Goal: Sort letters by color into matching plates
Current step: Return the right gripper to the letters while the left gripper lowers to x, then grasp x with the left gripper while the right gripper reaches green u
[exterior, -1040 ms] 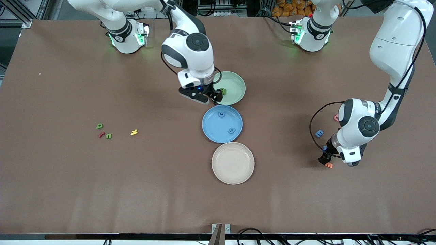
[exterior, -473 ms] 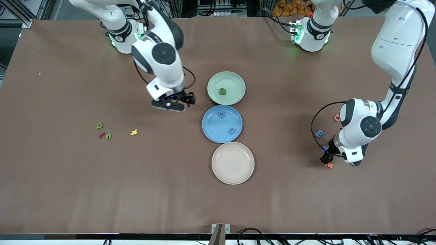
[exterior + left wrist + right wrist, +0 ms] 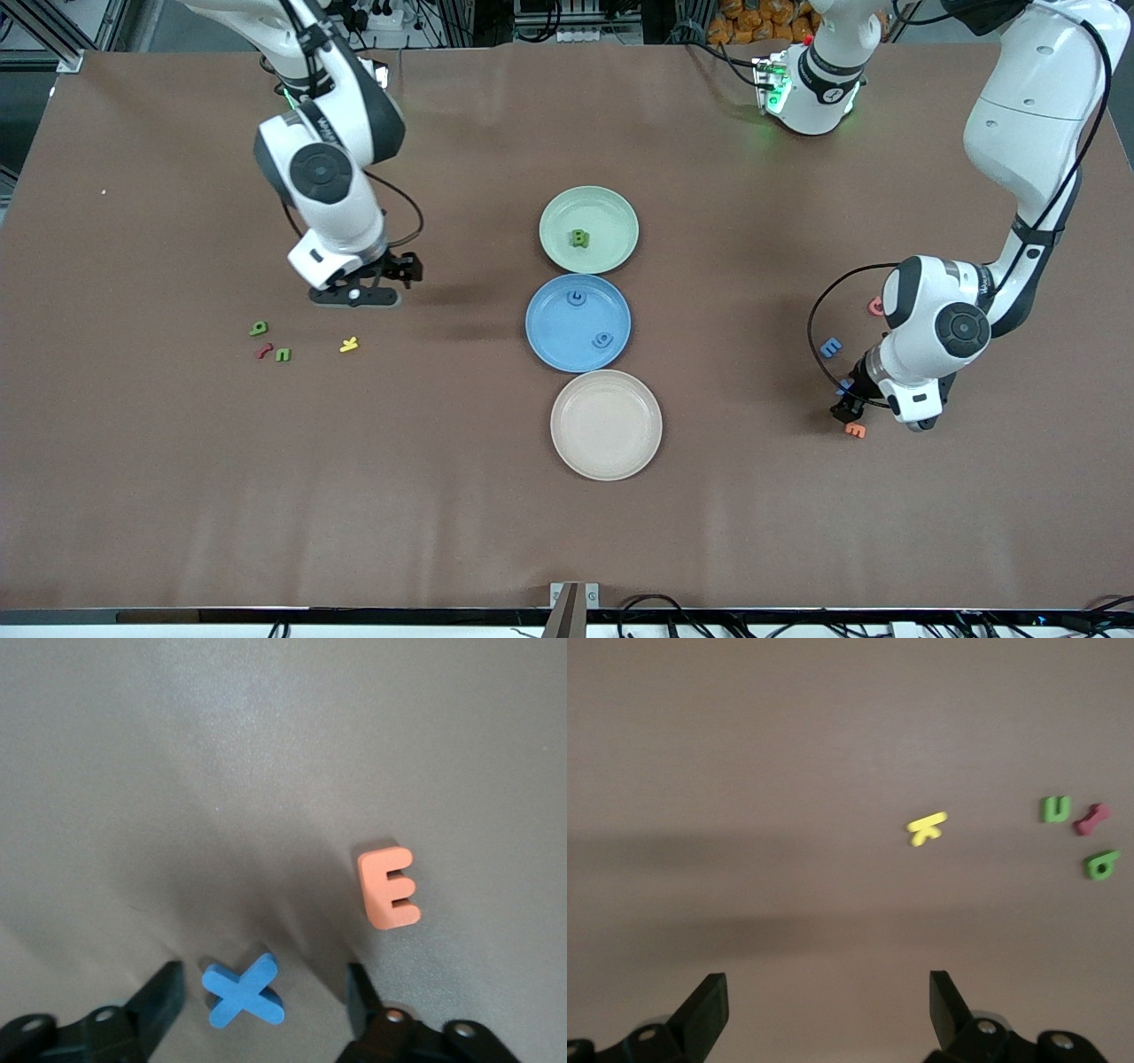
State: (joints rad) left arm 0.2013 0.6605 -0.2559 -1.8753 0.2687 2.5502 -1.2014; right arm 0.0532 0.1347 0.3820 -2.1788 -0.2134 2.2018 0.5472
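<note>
Around the blue plate (image 3: 578, 322) we place everything: it holds two blue letters, and the green plate (image 3: 588, 229), touching its rim farther from the front camera, holds one green letter (image 3: 579, 237). Toward the right arm's end of the table, our right gripper (image 3: 399, 270) hangs spread and empty, near two green letters (image 3: 1055, 809). Toward the left arm's end, our left gripper (image 3: 264, 992) straddles a blue X (image 3: 243, 990), fingers apart, not yet pinching; an orange E (image 3: 830, 347) lies nearby.
</note>
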